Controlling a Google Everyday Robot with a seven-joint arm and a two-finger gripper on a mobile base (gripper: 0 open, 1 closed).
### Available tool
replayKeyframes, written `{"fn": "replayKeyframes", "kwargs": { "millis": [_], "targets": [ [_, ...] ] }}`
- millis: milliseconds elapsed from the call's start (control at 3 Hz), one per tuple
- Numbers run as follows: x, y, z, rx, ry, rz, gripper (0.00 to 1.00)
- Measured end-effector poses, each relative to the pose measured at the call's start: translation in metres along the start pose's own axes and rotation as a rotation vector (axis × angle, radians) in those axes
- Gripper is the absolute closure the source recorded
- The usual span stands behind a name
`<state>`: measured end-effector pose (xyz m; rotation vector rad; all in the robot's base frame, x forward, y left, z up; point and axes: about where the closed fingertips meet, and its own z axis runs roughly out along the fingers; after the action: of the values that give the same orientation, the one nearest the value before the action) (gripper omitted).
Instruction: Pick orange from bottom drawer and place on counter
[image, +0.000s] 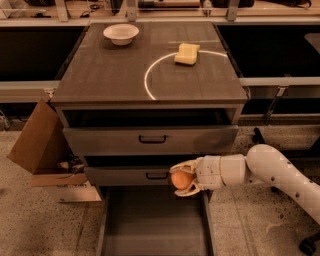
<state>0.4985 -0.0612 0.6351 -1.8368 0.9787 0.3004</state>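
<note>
Your orange is clamped between the fingers of the gripper, which holds it in the air against the middle drawer front. The open bottom drawer lies just below the gripper. Well above it is the counter, with a bowl and a sponge on top.

The white arm comes in from the lower right edge, rises to a rounded bend and then runs nearly level toward the left; it narrows into a blocky wrist; the gripper points left, held above the back of the open bottom drawer; its two fingers, one above and one below, clasp the orange between them.
</note>
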Motion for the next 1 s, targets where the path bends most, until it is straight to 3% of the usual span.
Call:
{"fn": "replayKeyframes", "kwargs": {
  "millis": [333,667,1000],
  "targets": [
    [-0.006,-0.015,-0.015,0.052,-0.019,-0.007,1.0],
    [-0.02,-0.053,-0.066,0.154,-0.079,-0.032,1.0],
    [-0.033,-0.095,-0.13,0.202,-0.112,-0.052,1.0]
  ]
}}
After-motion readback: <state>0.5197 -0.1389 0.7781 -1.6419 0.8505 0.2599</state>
